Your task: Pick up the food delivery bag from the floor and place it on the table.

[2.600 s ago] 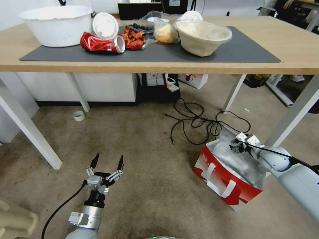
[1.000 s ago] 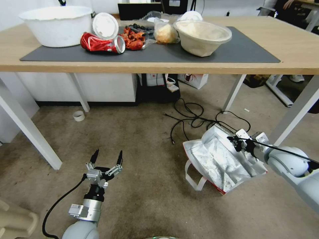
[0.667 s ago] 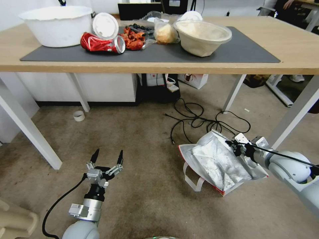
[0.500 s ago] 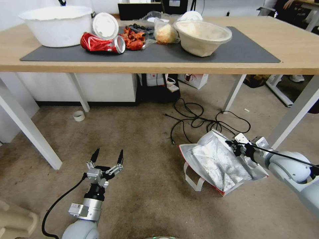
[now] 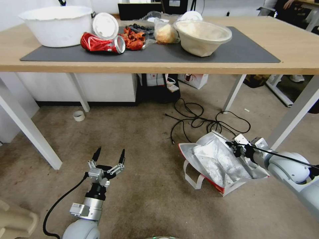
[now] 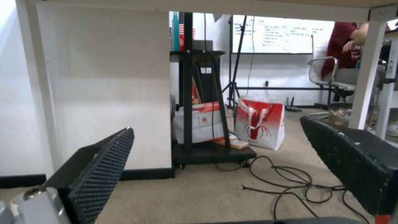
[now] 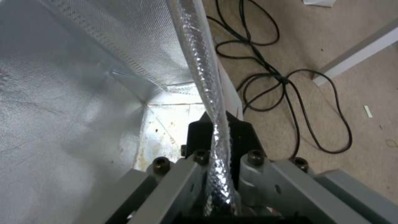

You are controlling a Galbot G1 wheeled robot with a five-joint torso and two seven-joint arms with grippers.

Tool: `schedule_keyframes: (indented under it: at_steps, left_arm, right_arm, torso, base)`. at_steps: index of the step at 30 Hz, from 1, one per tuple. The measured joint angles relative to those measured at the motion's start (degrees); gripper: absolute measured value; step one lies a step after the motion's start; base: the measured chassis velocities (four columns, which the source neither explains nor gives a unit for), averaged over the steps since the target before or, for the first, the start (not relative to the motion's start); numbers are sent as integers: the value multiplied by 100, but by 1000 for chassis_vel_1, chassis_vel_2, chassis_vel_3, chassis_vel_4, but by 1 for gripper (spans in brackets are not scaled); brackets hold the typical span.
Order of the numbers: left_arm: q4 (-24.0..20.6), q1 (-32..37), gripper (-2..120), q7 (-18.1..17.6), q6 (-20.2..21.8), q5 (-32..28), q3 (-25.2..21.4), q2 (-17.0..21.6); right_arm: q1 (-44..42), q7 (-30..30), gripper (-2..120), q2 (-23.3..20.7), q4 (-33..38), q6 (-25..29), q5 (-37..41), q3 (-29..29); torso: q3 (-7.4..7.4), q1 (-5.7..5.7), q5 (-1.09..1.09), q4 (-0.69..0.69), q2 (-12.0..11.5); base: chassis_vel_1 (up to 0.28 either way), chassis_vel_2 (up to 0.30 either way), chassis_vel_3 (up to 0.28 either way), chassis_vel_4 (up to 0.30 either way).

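Note:
The food delivery bag [image 5: 212,166] leans tilted on the carpet at the right, below the table. Its silver foil mouth faces me, with a red edge and white strap handles [image 5: 191,176] on its left side. My right gripper [image 5: 236,148] is shut on the bag's far upper rim. The right wrist view shows that foil rim [image 7: 207,81] pinched between the jaws, beside the foil lining [image 7: 74,102]. My left gripper [image 5: 109,156] hangs open low over the carpet at the left, well away from the bag, its pads [image 6: 104,168] spread wide. The table [image 5: 166,68] carries a dark grey mat [image 5: 249,49].
On the mat are a white tub [image 5: 56,25], a crushed red can [image 5: 101,43], food packs and a lidded bowl [image 5: 202,36]. Black cables [image 5: 199,121] lie on the carpet behind the bag. White table legs [image 5: 30,129] [image 5: 294,114] stand either side. A small white-and-red bag [image 6: 260,126] sits beyond the table.
The bag, upright 2.6 s ago, has tipped leftward with my right gripper on its rim; over the last half second it barely shifts. My left gripper has edged slightly right.

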Motion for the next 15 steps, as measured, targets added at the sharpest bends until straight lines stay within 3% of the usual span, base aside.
schedule_keyframes:
  at_steps: [15]
  left_arm:
    - [65,-54,100,85,-79,-41,25,23]
  right_arm:
    - [39,4,0,-57,-12,-6,-18,-12]
  torso:
    - [0,0,0,0,0]
  base:
    - [0,0,0,0]
